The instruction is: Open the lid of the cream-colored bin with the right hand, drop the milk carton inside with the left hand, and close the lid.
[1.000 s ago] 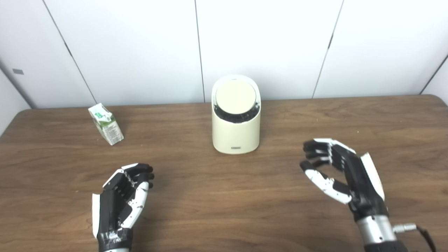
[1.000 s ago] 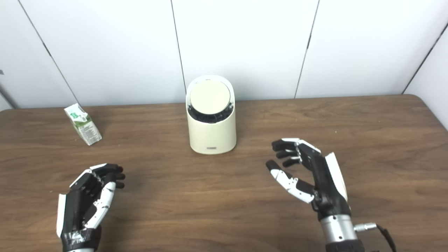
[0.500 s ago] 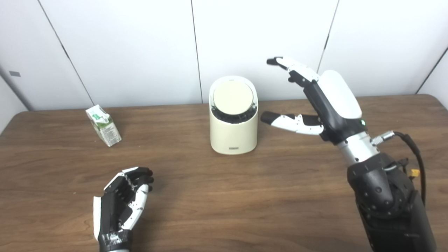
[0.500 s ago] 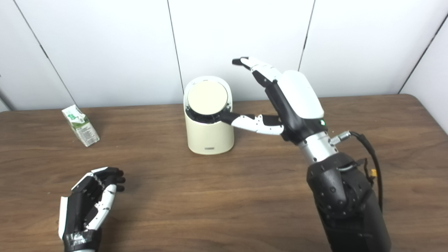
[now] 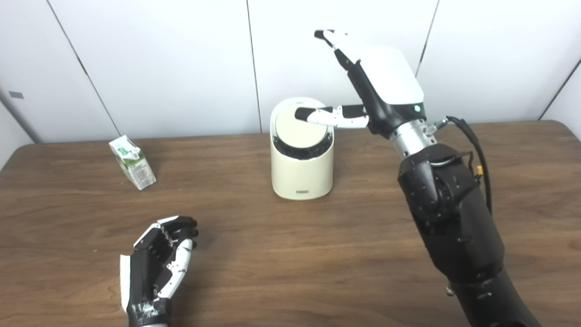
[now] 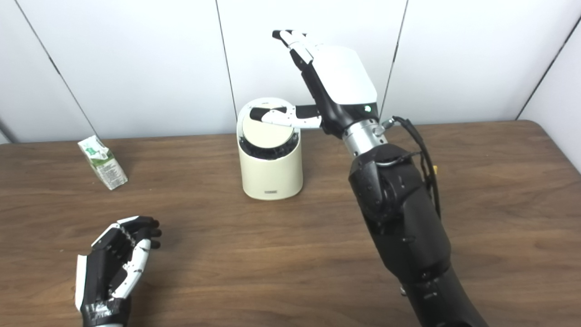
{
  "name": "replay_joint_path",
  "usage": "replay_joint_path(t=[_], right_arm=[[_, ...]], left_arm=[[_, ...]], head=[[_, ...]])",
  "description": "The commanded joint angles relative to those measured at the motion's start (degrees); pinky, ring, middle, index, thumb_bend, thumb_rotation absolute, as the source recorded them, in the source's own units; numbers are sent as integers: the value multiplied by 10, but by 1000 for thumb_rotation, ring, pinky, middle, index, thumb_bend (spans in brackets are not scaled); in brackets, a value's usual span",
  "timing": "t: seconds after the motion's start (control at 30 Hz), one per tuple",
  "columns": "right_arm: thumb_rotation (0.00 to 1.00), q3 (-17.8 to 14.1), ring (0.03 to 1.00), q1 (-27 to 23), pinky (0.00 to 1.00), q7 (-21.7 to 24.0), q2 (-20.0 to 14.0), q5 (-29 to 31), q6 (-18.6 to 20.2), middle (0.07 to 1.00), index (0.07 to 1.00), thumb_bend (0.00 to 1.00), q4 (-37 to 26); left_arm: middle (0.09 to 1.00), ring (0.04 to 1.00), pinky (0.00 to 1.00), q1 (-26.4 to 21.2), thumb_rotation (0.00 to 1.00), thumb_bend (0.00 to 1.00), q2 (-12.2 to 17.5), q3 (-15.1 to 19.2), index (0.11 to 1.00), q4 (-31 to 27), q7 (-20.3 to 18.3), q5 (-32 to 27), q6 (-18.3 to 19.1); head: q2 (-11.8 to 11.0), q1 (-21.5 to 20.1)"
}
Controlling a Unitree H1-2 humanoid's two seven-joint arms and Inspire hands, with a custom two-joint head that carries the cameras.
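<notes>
The cream-colored bin stands at the back middle of the wooden table, its round lid down and tilted toward me. My right hand is raised just right of the bin and open, its thumb lying across the lid's upper part and its fingers pointing up over the back rim. The green-and-white milk carton stands at the far left of the table. Low at the near left, my left hand rests open with fingers loosely curled, holding nothing.
White wall panels rise directly behind the table's far edge. My right forearm crosses the table's right half, with a cable looping by the wrist.
My right hand has risen and moved left, bringing its thumb from beside the bin onto the lid. The left hand, carton and bin have stayed put.
</notes>
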Motion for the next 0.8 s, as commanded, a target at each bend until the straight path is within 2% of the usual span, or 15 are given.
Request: replay_joint_path(t=[0.0, 0.2, 0.4, 0.77], right_arm=[[781, 3, 998, -36, 978, -33, 2, -25, -9, 998, 991, 660, 7], [742, 13, 1000, -48, 1000, -47, 16, -47, 5, 1000, 1000, 660, 60], [716, 19, 1000, -63, 1000, -75, 17, -53, 1, 1000, 1000, 667, 121], [759, 35, 1000, -75, 1000, -86, 4, -60, 12, 1000, 1000, 701, 173]], left_arm=[[613, 582, 502, 3, 244, 295, -11, -1, 609, -7, -1, -5, -21], [615, 585, 503, 4, 266, 297, -12, -2, 609, -8, -1, -2, -19], [614, 586, 509, 3, 262, 301, -13, -2, 608, -7, -1, -3, -17], [613, 584, 504, 5, 250, 294, -13, -2, 608, -9, -2, -3, -19]], head=[[0, -1], [-2, -2], [-2, -2], [-1, -1]])
